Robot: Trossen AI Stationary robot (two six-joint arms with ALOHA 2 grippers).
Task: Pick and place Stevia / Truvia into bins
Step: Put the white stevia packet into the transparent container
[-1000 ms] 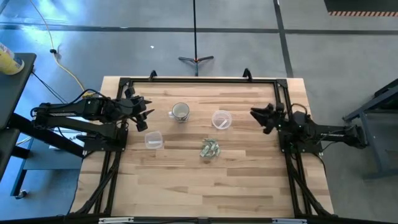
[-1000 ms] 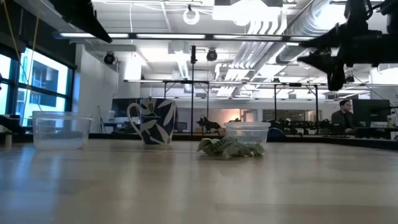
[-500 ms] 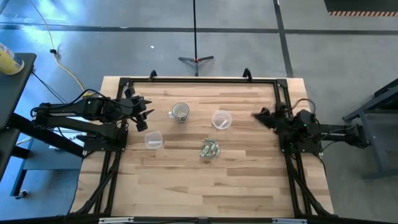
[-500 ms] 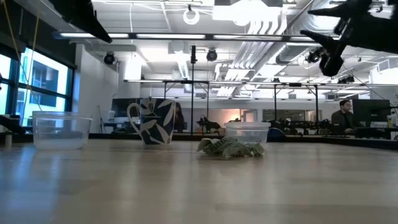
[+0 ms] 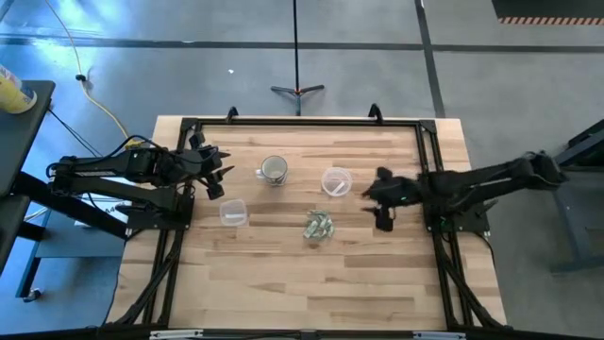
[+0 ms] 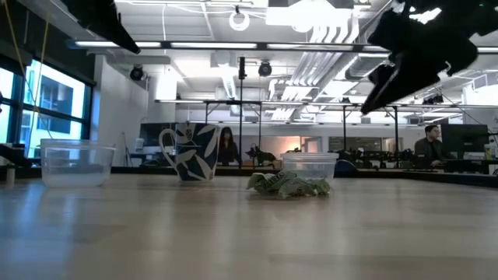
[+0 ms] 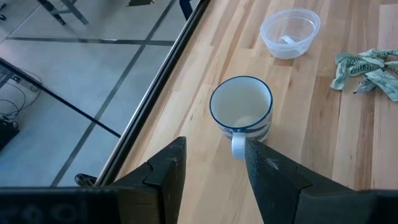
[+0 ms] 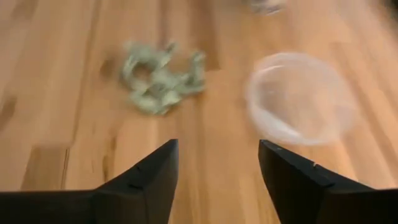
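Note:
The Stevia packets lie in a small pale-green heap on the table's middle, also seen in the low view and the right wrist view. The round clear cup stands just beyond them. My right gripper hangs open above the table, right of the heap and the cup, high in the low view. My left gripper waits open at the table's left, facing the mug.
A blue-patterned mug stands left of the cup, its handle toward my left gripper. A squarish clear tub sits near the left arm. A dark frame runs along the table's far edge and sides. Bare wood lies along the near side.
My right arm has stretched out from the table's right edge toward the middle, bringing its gripper over the table near the cup and the packets and tipping it downward. The packets, cup, mug and tub have stayed in place.

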